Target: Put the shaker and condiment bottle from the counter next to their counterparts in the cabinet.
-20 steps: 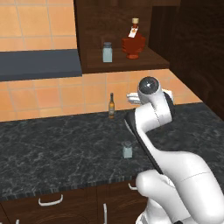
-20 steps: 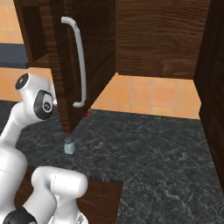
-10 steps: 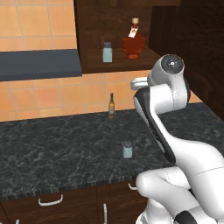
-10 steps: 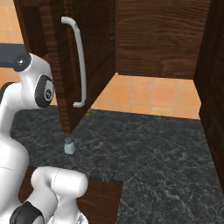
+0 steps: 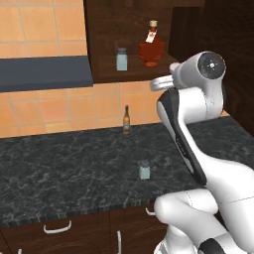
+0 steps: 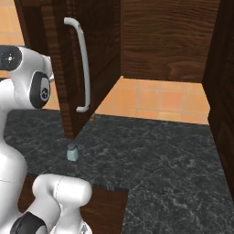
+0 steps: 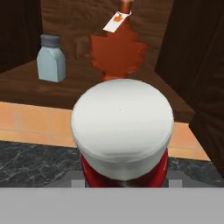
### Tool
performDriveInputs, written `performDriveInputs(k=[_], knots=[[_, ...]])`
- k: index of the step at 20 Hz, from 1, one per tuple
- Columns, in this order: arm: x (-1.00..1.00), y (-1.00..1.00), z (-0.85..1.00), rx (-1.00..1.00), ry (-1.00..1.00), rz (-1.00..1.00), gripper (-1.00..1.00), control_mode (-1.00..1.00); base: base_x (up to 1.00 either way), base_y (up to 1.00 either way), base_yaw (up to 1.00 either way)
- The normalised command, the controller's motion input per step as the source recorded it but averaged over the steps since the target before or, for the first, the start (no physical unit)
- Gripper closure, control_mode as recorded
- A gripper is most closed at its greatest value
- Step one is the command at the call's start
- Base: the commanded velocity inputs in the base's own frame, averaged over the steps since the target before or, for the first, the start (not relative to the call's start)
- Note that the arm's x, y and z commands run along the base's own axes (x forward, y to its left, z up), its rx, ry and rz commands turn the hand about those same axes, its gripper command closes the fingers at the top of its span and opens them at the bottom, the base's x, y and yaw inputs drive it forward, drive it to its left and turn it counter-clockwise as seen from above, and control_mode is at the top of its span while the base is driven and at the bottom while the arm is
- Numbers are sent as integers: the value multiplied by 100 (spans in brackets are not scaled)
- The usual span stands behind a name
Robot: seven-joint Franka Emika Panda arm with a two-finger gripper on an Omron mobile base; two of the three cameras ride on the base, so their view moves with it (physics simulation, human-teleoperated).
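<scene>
kitchen, simulated: black marbled counter (image 5: 64,168) under an orange tiled wall, dark wooden wall cabinet (image 5: 106,30) open above it.

item, dark grey hood (image 5: 44,72): left of the cabinet, not involved.

item, twin shaker (image 5: 121,59): upright on the cabinet shelf; in the hand view (image 7: 51,59) it stands left of the flask.

item, slim dark brown bottle (image 5: 126,120): upright at the back of the counter, below the shelf.

item, shaker (image 5: 144,169): upright near the counter's front edge, long axis vertical, grey cap up; also seen below the open cabinet door (image 6: 71,152). not yet taken.

item, wide red flask (image 5: 151,47): upright on the shelf, tan stopper up, white tag on the neck; right of the twin shaker.

item, condiment bottle (image 7: 122,131): close before the hand camera, red body below a broad white cap. cap end is up and leans back toward the camera, base down, so its long axis is tilted across the gripper's line of sight.

item, arm: over the last second the elbow has risen from counter height to shelf height and the forearm now reaches toward the cabinet. judged: the bottle is in the lift-and-carry leg, placement beside the flask pending.

fingers: tips hidden by the bottle; they are drawn in, clamped on the condiment bottle.
</scene>
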Motion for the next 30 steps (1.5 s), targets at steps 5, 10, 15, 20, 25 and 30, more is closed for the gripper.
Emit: performDriveInputs(k=[5, 10, 15, 20, 25, 30], knots=[[-3, 0, 0, 10, -13, 0, 100, -100, 0, 0, 0], [0, 0, 11, 9, 2, 0, 100, -100, 0, 0, 0], [0, 0, 47, 2, 3, 0, 100, -100, 0, 0, 0], [0, 0, 35, -1, 0, 0, 100, -100, 0, 0, 0], [2, 0, 13, -2, -3, 0, 100, -100, 0, 0, 0], [24, 0, 0, 0, -2, 2, 100, -100, 0, 0, 0]])
